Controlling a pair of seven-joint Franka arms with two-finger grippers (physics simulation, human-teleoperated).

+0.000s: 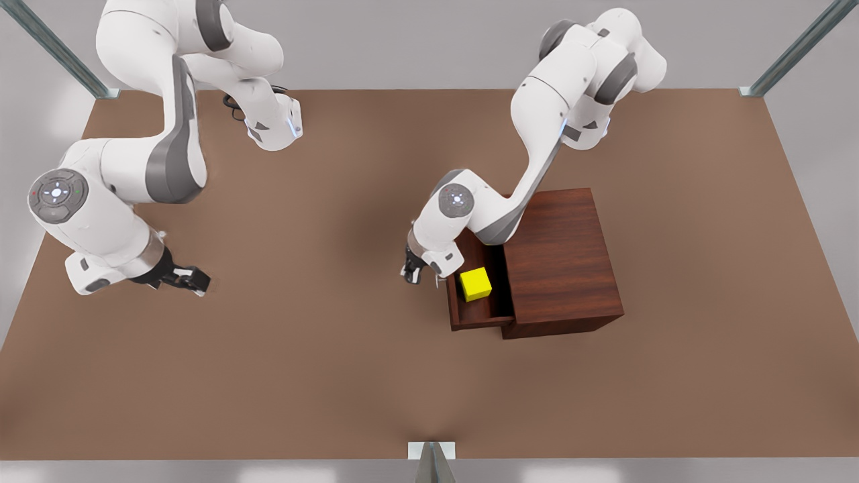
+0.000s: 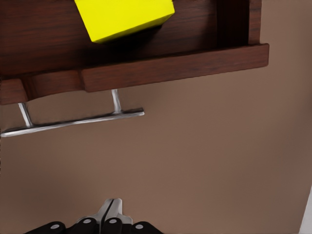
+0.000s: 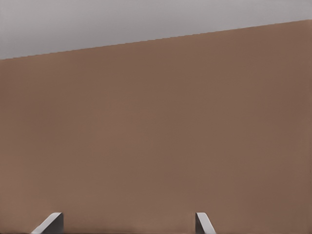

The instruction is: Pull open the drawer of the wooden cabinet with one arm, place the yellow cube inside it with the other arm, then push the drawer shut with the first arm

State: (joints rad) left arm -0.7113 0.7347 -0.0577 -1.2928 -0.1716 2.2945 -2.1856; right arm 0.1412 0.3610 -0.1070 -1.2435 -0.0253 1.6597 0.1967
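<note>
The wooden cabinet (image 1: 562,261) stands at the front view's right with its drawer (image 1: 480,320) pulled out toward the left. Inside the drawer lies the yellow cube (image 1: 476,284), also seen in the left wrist view as the cube (image 2: 124,17) behind the drawer's front panel (image 2: 175,68). My left gripper (image 1: 411,274) hangs shut and holding nothing just outside the drawer front, a short gap from the silver bar handle (image 2: 73,122); its fingers (image 2: 111,212) are pressed together. My right gripper (image 1: 196,280) waits open over bare table at the front view's left, its fingertips (image 3: 51,223) wide apart.
The brown table (image 1: 322,362) spreads wide around the cabinet. Metal frame posts (image 1: 792,50) stand at the back corners, and a small bracket (image 1: 431,451) sits at the front edge. The left arm's elbow reaches over the cabinet's top.
</note>
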